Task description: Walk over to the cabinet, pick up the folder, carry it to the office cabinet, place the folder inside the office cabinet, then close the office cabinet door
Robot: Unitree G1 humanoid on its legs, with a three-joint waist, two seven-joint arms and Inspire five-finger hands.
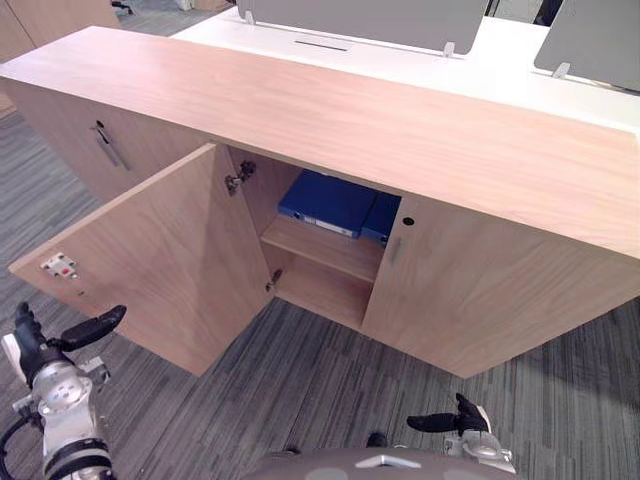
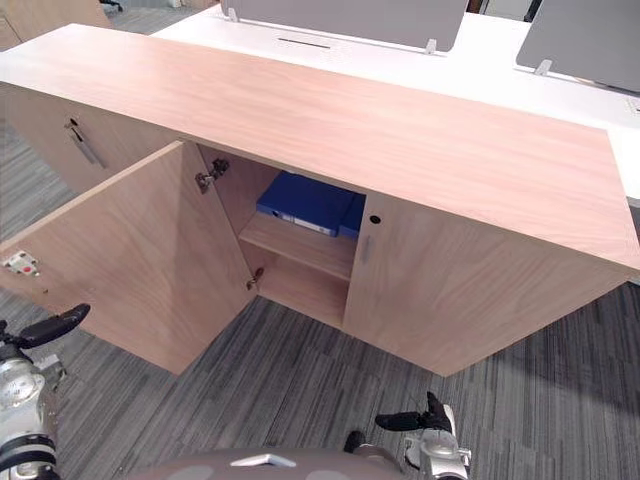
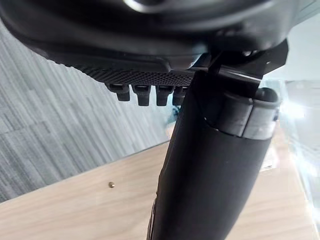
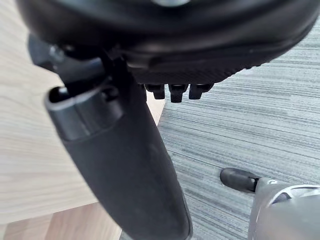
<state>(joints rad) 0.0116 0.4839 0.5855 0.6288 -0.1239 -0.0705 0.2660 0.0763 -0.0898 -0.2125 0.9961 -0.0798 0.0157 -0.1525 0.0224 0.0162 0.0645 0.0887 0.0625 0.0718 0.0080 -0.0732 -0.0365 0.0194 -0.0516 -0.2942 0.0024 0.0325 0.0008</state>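
Right, cabinet door (image 1: 150, 270) wide open ahead of our left hand (image 1: 70, 335), blue folder (image 1: 325, 203) flat on the shelf (image 1: 330, 250) inside, well apart from our relaxed fingers (image 1: 95, 325), right hand (image 1: 455, 420) low.

**Inspection Note: Hidden, Cut Off or Unreadable**

1. The blue folders (image 1: 328, 203) lie on the upper shelf (image 1: 320, 248). The cabinet top (image 1: 400, 130) covers their rear and the closed door (image 1: 480, 290) covers their right end, so their number cannot be told.
2. The interior behind that closed door is hidden.
3. A white fitting (image 1: 58, 266) on the edge of the open door (image 1: 170, 260) is too small to identify.
4. The cabinet's right end runs out of the picture.
5. The grey screens (image 1: 370, 20) behind the cabinet are cut by the top edge.
6. The right hand (image 2: 433, 415) sits at the bottom edge, its wrist cut off there.
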